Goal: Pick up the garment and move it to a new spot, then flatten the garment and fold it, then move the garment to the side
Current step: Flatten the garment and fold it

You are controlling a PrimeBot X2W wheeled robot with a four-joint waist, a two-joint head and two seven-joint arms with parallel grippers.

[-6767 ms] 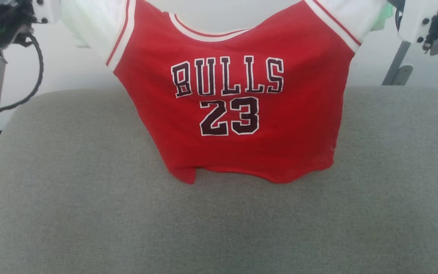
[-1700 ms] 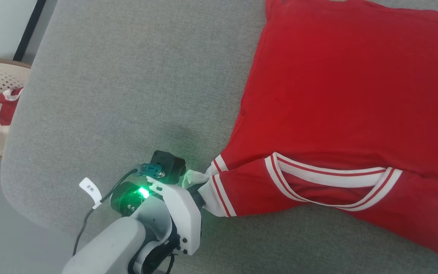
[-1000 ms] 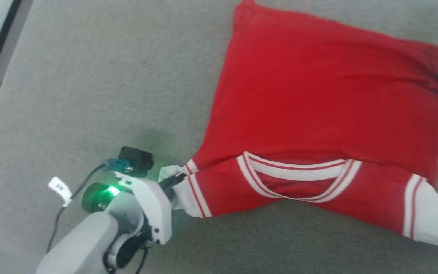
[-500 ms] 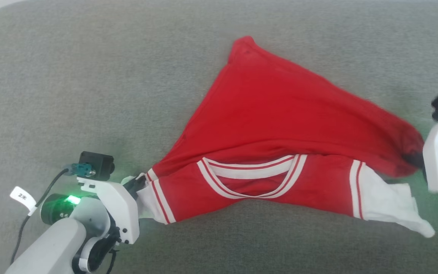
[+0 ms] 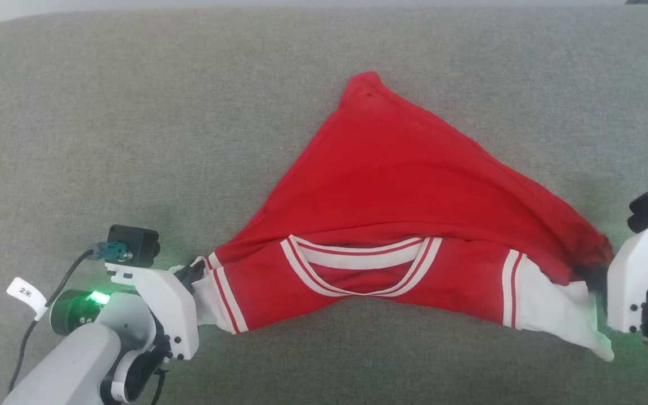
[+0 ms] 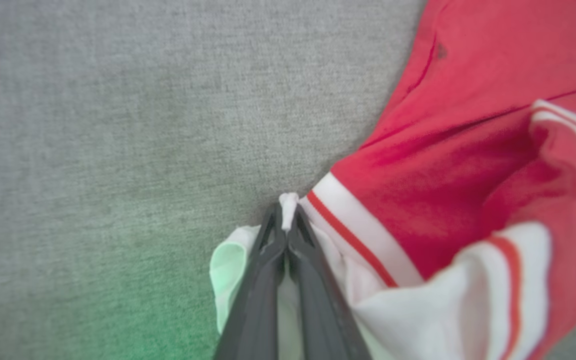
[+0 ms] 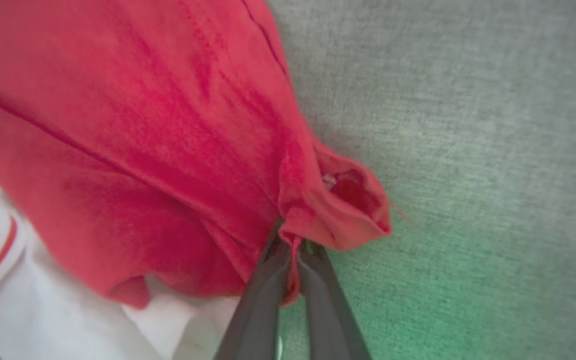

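Observation:
The garment (image 5: pixel 408 208), a red jersey with white sleeves and striped trim, lies back-up on the grey cushion (image 5: pixel 133 112), pulled into a triangle with its neckline toward me. My left gripper (image 5: pixel 192 274) is shut on the white sleeve at the lower left; in the left wrist view its fingertips (image 6: pixel 285 225) pinch a tuft of white cloth of the garment (image 6: pixel 468 165). My right gripper (image 5: pixel 598 277) is starting to open on a red corner at the lower right; in the right wrist view the dark fingers (image 7: pixel 268 280) are still around a fold of the garment (image 7: pixel 143 125).
The grey cushion (image 7: pixel 468 100) stretches wide on all sides of the jersey, with its far edge at the top of the head view. Green light from the wrist lamps tints the fabric near each gripper.
The head camera has swung, so the whole picture shifted. The jersey's far right corner has been pulled down to the right gripper, turning the flat rectangle into a triangle. The left grip held; the right gripper went from the white sleeve to the red corner.

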